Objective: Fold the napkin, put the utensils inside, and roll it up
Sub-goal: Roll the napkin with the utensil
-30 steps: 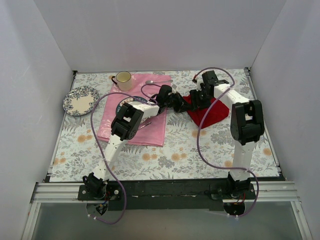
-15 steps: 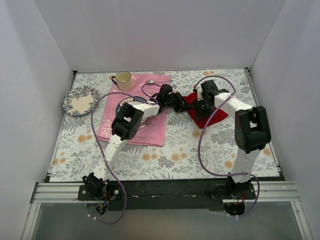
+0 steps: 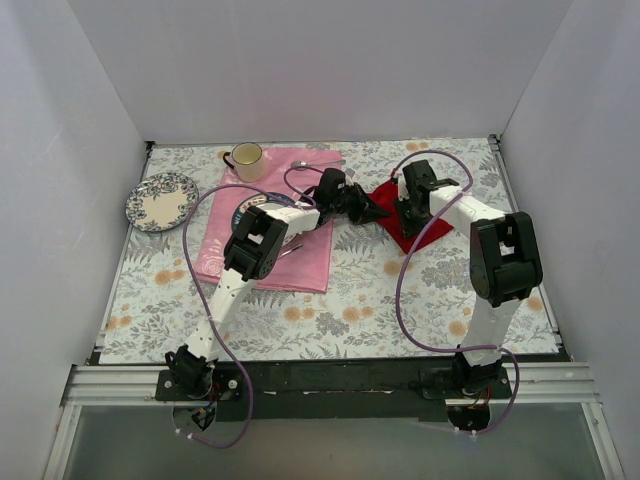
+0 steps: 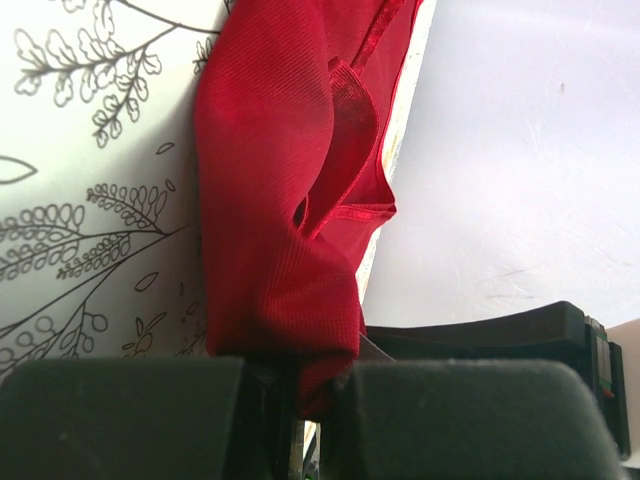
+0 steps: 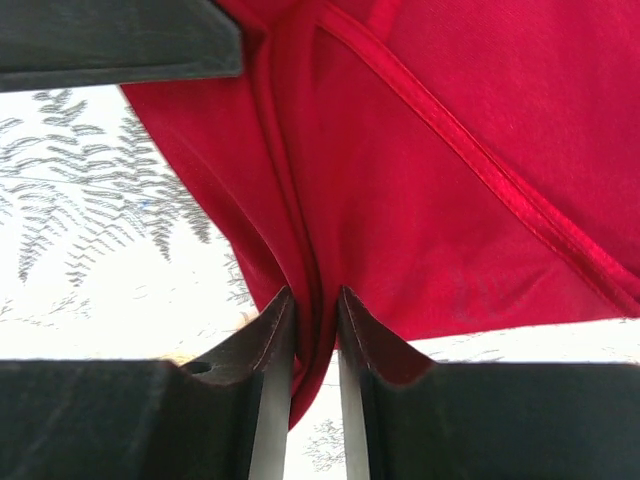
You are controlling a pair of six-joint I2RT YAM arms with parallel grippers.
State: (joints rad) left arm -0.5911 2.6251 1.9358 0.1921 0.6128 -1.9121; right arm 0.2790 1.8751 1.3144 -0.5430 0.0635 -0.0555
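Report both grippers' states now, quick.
Left gripper: closed, pinching the napkin.
Right gripper: part open around a fold of the napkin.

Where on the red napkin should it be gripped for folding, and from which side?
Pinch a hemmed corner of the red napkin, coming low from the side it points to. It lies thin and limp on the floral tablecloth, so probably only a bunched edge gives the jaws something to close on.
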